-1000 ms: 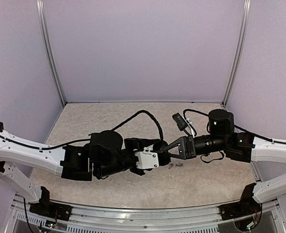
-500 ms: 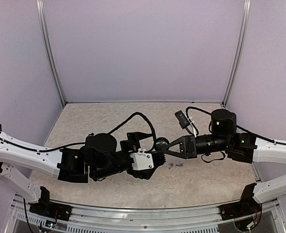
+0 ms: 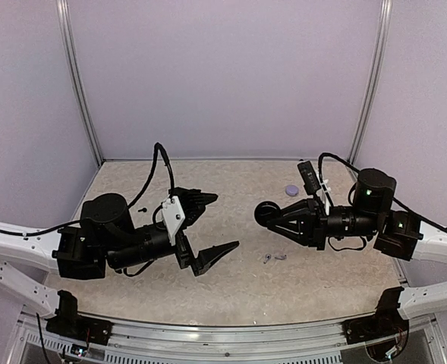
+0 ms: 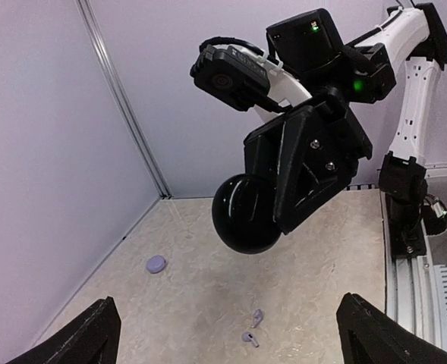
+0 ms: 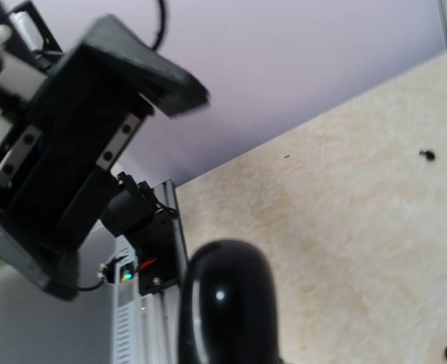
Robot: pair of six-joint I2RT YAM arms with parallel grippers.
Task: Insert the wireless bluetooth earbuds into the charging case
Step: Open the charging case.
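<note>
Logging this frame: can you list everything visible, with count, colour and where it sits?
earbuds: two, pale lavender, lying close together on the table, below and between the two grippers
charging case: one, pale lavender, looks closed, on the table further back, apart from the earbuds
black round object: one, glossy black, held above the table
small black pieces: two, black, on the table over on the left arm's side
table: one, beige speckled, enclosed by pale lavender walls
left gripper: one, black, wide open, holding nothing, above the table
right gripper: one, black, shut on the black round object
</note>
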